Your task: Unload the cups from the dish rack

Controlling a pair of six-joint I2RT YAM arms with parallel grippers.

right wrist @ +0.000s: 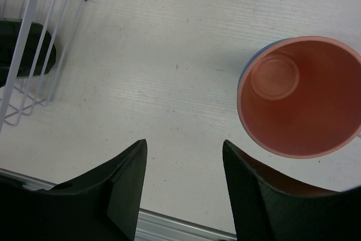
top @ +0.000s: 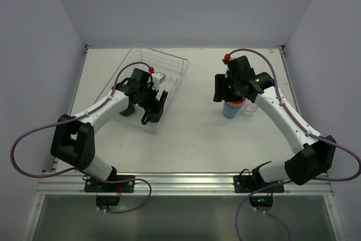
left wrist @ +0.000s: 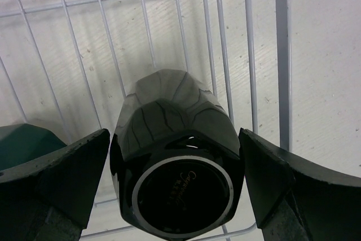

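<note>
In dish rack [top: 172, 69] at counter [top: 197, 139] left, upside down betw. wide-released L fingers [left wrist: 62, 173]: 1 black mug [left wrist: 177, 162], prob. rigid, heavyish, glossy-slick, chippable; best pinched across faceted sides mid-body. Beside R fingers [right wrist: 113, 196], parted and grasping nothing: pink tumbler [right wrist: 302, 97] nested in blue tumbler [top: 231, 111] on counter, prob. light.

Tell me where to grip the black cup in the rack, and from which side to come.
Grip the black cup across its faceted side walls near the base, coming from the base end. Its base faces the open left gripper, whose fingers flank both walls; no handle shows there.
</note>
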